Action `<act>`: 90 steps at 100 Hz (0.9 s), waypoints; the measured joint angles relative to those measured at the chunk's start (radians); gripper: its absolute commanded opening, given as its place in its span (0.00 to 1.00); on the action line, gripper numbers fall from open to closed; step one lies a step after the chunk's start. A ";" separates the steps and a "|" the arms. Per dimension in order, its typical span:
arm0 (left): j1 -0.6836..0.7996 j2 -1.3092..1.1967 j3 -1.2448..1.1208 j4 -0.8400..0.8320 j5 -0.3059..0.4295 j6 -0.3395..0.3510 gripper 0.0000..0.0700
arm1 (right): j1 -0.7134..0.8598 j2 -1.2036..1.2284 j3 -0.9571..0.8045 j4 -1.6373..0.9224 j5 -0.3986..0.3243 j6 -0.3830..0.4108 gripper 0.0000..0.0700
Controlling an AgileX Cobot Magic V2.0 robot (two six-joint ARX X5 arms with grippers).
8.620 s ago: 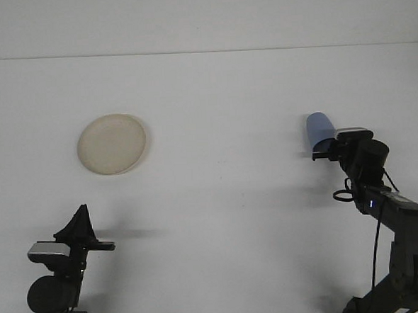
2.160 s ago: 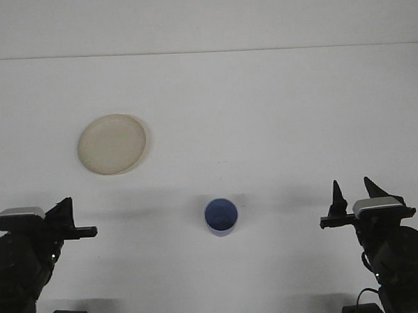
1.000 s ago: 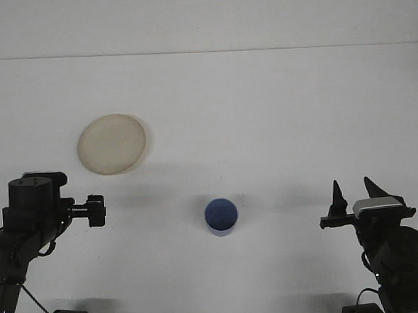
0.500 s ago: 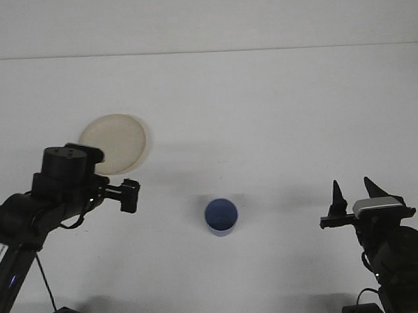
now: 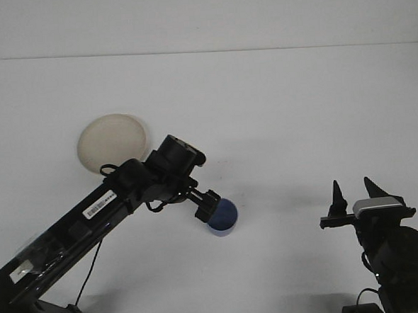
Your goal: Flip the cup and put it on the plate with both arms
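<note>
- The table (image 5: 277, 103) is white and takes almost the whole front view; its far edge runs straight across near the top.
- The left arm (image 5: 92, 213) stretches from the near left corner of the table in a long diagonal toward the middle, with a white label on its black link.
- The right arm (image 5: 388, 248) stands low at the near right corner of the table, well apart from the other things.
- The plate (image 5: 108, 140) is round and pale beige. It lies flat in the left part of the table, closer to the far edge than the cup, and the left arm covers its near right rim a little.
- The cup (image 5: 225, 216) is blue and stands upright with the mouth up, near the middle of the table and a little toward the near edge. It is on the bare surface, not on the plate.
- The left gripper (image 5: 206, 208) is at the left side of the cup and touches or overlaps its rim; I cannot tell if its jaws are parted or closed.
- The right gripper (image 5: 351, 196) points up and away, with its two dark fingers (image 5: 335, 194) spread apart and nothing between them.
</note>
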State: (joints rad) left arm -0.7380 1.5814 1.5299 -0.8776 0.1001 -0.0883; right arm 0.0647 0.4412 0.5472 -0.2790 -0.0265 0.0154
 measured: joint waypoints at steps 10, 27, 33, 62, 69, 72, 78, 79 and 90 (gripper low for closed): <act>-0.027 0.031 0.003 0.004 0.000 0.004 0.87 | 0.000 0.000 0.000 0.000 0.000 0.000 0.64; -0.034 0.089 0.003 0.018 0.000 0.014 0.87 | 0.000 0.000 0.000 0.000 0.000 0.000 0.64; -0.034 0.116 0.003 0.024 0.000 0.019 0.87 | 0.000 0.000 0.000 0.000 0.000 0.000 0.64; -0.034 0.206 0.003 0.026 0.000 0.030 0.86 | 0.000 0.000 0.000 0.000 0.000 0.000 0.64; -0.034 0.218 0.003 0.032 0.000 0.031 0.76 | 0.000 0.000 0.000 0.000 0.000 0.000 0.64; -0.034 0.222 0.003 0.035 0.000 0.034 0.71 | 0.000 0.000 0.000 0.000 0.000 0.000 0.64; -0.034 0.232 0.003 0.035 0.000 0.037 0.62 | 0.000 0.000 0.000 0.000 0.000 0.000 0.64; -0.034 0.232 0.003 0.035 0.000 0.038 0.60 | 0.000 0.000 0.000 0.000 0.000 0.000 0.64; -0.034 0.242 0.003 0.035 0.000 0.039 0.45 | 0.000 0.000 0.000 0.000 0.000 0.000 0.64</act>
State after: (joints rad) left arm -0.7719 1.8233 1.5330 -0.8429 0.1001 -0.0498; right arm 0.0647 0.4412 0.5472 -0.2790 -0.0265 0.0154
